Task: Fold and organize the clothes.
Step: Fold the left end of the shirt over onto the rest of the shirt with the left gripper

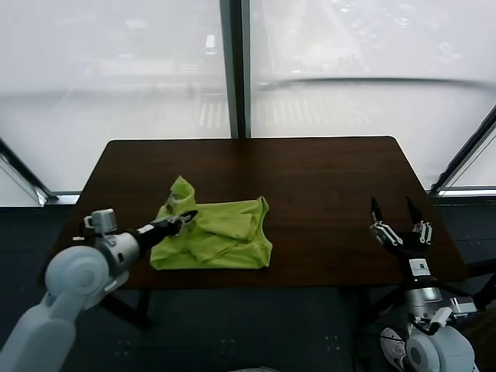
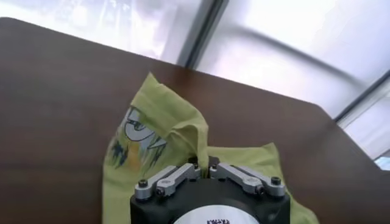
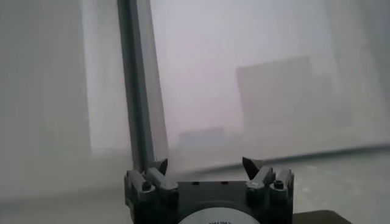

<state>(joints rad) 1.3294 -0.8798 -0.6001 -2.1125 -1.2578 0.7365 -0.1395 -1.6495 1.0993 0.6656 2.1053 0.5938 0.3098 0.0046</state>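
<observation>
Currently the left gripper (image 2: 203, 163) has its jaws closed on a raised ridge of the T-shirt (image 1: 217, 232), pinching the fabric where it peaks into a tent just in front of the wrist camera. In the head view this gripper (image 1: 186, 218) sits at the left part of the garment, left of frame centre. The T-shirt lies crumpled and partly doubled over on the dark surface (image 1: 325, 178), near its front edge, with a printed graphic (image 2: 137, 131) exposed on an upturned flap.

Judged step: an early fold or spreading pull, with the garment not yet in a neat fold.

Next move, as judged: carry the pinched fabric across without dragging the whole shirt.

The right gripper (image 1: 396, 217) is parked at the lower right of the head view, jaws spread and holding nothing.
</observation>
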